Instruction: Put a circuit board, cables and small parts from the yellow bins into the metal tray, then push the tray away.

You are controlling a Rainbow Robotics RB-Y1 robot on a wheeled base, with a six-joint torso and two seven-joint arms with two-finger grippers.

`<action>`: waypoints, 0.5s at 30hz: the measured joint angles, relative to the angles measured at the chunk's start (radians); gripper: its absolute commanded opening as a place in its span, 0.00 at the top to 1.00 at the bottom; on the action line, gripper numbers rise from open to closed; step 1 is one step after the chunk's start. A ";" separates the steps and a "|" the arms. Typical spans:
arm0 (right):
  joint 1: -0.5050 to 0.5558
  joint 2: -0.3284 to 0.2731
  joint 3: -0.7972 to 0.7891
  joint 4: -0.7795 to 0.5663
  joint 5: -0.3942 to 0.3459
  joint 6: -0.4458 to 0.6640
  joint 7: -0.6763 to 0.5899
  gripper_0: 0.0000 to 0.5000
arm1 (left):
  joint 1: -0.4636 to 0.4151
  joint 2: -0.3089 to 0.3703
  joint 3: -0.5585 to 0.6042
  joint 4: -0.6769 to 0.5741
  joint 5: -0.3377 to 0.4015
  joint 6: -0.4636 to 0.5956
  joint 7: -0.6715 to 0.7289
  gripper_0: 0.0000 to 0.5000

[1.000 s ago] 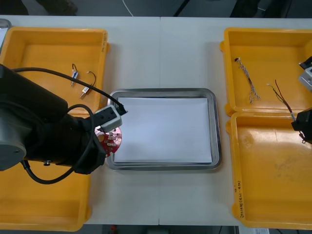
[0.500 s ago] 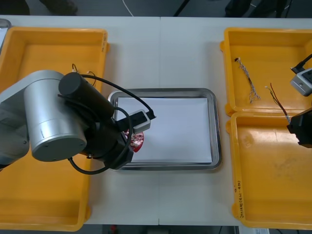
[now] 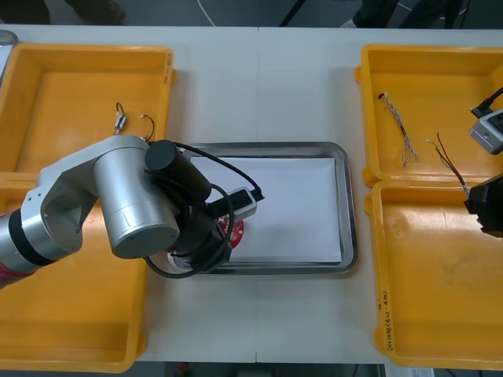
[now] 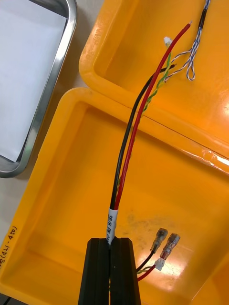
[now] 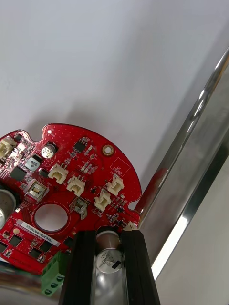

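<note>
– Circuit board (image 5: 71, 190) first, where do we log it?
– Red round one, in the left gripper (image 5: 109, 236). The fingers are clamped on its edge with a silver can-shaped part between them. We see it over the metal tray (image 3: 346, 204), at the tray's near left corner, above the white sheet (image 3: 291, 196) and just beside the rim. Whether it touches the sheet, we can't tell
– Right side?
– Right gripper (image 4: 110, 240) is pinched tight on a cable bundle (image 4: 128, 143): black, red, plus a yellow-green twisted pair. We place it over the near right yellow bin (image 3: 440, 314), by the right edge of the worktop (image 3: 259, 78). The bundle's free ends reach past the bin wall into the far right yellow bin (image 3: 440, 71), and two small crimped ends hang just beside the fingers
– Anything else in that far bin?
– Twisted blue and white cable (image 3: 401, 129) on its floor, near the bundle's free ends
</note>
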 measured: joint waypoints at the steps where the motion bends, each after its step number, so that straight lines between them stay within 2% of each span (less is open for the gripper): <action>1: 0.000 0.000 0.000 0.000 0.000 0.000 0.000 1.00 | -0.001 0.000 -0.003 0.002 0.000 -0.001 0.000 1.00; 10: 0.000 0.000 0.001 0.000 -0.007 0.000 0.001 1.00 | -0.002 0.000 -0.025 0.008 -0.011 -0.004 0.000 0.99; 11: 0.000 0.000 0.001 0.000 -0.008 0.000 0.002 1.00 | -0.002 0.000 -0.028 0.008 -0.012 -0.004 0.000 0.95; 12: 0.000 0.000 0.002 0.000 -0.010 0.000 0.004 1.00 | -0.002 0.000 -0.030 0.008 -0.013 -0.004 0.000 0.86; 14: 0.000 0.000 0.002 0.000 -0.015 0.000 0.010 1.00 | -0.002 0.000 -0.031 0.008 -0.013 -0.004 0.000 0.38; 15: 0.000 0.000 0.002 0.000 -0.019 0.000 0.013 1.00 | -0.002 0.000 -0.032 0.008 -0.013 -0.004 0.000 0.29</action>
